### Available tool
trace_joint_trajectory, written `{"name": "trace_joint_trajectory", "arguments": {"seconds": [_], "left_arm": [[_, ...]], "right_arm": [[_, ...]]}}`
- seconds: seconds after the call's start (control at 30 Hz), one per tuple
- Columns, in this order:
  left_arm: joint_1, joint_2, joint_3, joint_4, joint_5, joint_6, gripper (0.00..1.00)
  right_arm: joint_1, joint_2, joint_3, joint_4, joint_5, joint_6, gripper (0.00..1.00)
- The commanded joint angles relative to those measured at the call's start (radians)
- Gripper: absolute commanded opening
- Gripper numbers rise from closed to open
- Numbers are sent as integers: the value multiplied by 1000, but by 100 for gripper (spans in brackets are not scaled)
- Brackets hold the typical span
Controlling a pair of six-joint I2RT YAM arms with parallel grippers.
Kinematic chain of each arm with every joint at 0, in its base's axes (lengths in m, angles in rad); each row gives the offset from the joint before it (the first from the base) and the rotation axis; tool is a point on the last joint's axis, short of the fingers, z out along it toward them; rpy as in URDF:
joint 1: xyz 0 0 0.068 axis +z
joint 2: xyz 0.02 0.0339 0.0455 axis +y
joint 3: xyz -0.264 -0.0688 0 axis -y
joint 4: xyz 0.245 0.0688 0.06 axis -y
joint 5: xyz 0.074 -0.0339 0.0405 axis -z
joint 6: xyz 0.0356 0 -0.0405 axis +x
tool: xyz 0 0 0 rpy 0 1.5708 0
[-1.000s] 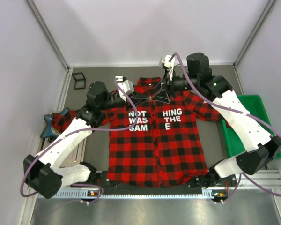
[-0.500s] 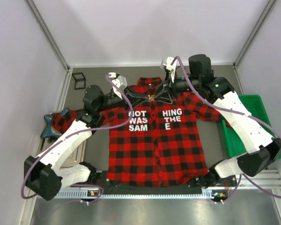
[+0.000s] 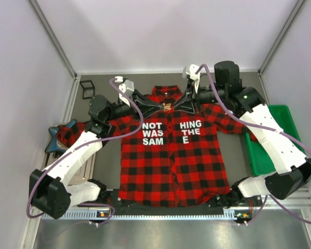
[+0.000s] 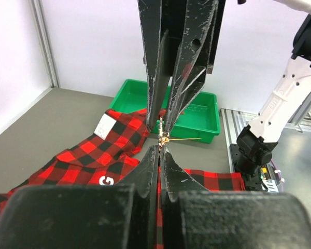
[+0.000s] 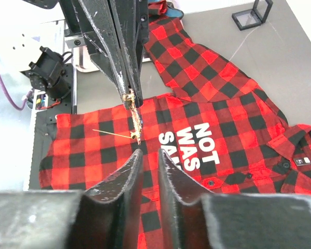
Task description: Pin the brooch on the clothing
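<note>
The clothing (image 3: 171, 166), a red-and-black plaid shirt with white lettering, lies flat and face up on the dark table. Above its collar, the brooch (image 3: 168, 107) hangs in the air between the two grippers. It is tiny and seen edge-on (image 4: 163, 136), with a thin gold pin sticking out sideways. My left gripper (image 4: 160, 149) is shut on the brooch's end. My right gripper (image 5: 150, 153) faces it from the other side. Its jaws stand a narrow gap apart with nothing in them, and the brooch (image 5: 133, 116) ends just beyond its fingertips.
A green bin (image 3: 280, 111) stands at the right edge of the table, under the right arm. A dark blue object (image 3: 56, 137) lies by the shirt's left sleeve. A small black frame (image 3: 87, 88) stands at the back left. A metal rail (image 3: 171, 210) runs along the near edge.
The right gripper's jaws have narrowed and stand just off the brooch. Both wrists have swung outward, the left one to the left and the right one to the right; the fingertips still meet over the collar.
</note>
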Motion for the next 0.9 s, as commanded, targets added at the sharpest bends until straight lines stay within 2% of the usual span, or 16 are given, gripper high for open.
{"name": "trace_joint_trajectory", "arguments": {"seconds": [0.0, 0.13, 0.2, 0.27, 0.6, 0.87], "left_arm": [[-2, 0, -5, 101, 43, -40, 0], [-3, 1, -5, 89, 70, -24, 0], [-3, 0, -9, 78, 80, 1, 0], [-3, 0, -11, 71, 83, 9, 0], [-9, 18, -11, 106, 94, -4, 0], [-14, 18, -8, 107, 99, 3, 0]], "right_arm": [[-2, -36, 0, 31, -74, -41, 16], [-2, -37, 8, 29, -118, -36, 18], [-4, -42, 19, 31, -140, -24, 27], [-2, -40, 36, 32, -160, -13, 31], [2, -3, 74, 34, -181, 22, 24], [19, 26, 76, 32, -132, 26, 20]]}}
